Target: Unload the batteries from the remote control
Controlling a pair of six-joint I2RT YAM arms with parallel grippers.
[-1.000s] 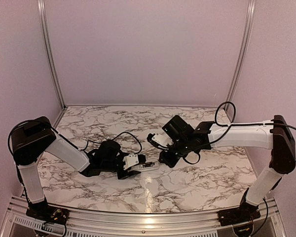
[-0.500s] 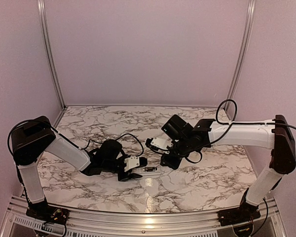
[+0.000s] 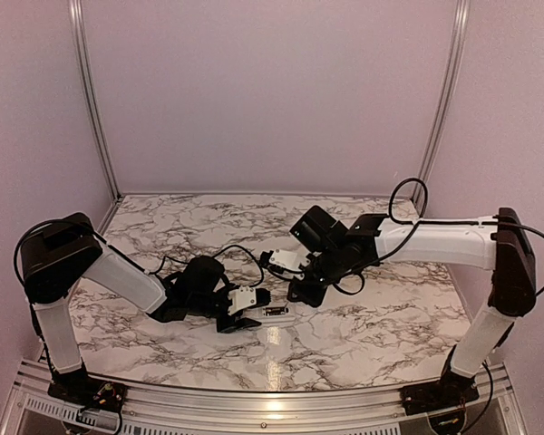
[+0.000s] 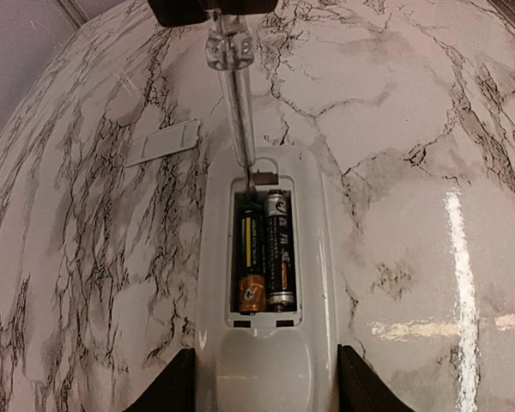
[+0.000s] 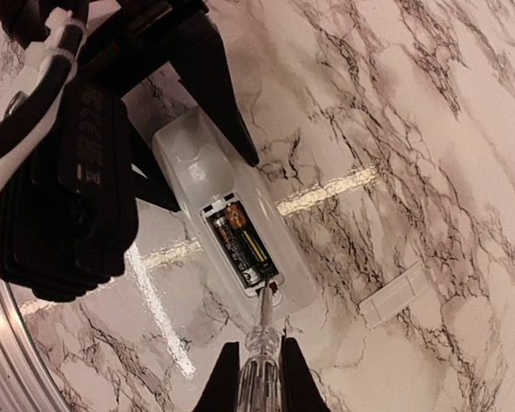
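Since the marble table (image 4: 412,129) is glossy and hard, anything that pops loose could skid or roll a long way across it. The left gripper (image 4: 266,390) is clamped across the near end of the remote (image 4: 313,257), one finger on each long side. It holds the remote back-side up, near the front middle of the table; I cannot tell whether the remote rests on the surface or hangs just above it. The right gripper (image 5: 257,386) is closed on the clear handle of a screwdriver (image 4: 239,120), whose tip sits at the far end of the open compartment, right at the battery ends.

The biggest risk, I judge, is the remote twisting or sliding out of the left hold if the prying force comes on sideways, since only one end is pinched. Next, the thin tip could slip off a rounded battery end, scraping the casing or bending the small metal contact there. The flat white cover (image 4: 163,142) lies on the table just left of the remote's far end, apart from it, and a wide swing of the shaft could knock it away. Smallest, the two batteries (image 4: 279,249) lie side by side in the recess; a hard pry could flick one out and send it rolling toward the table edge.
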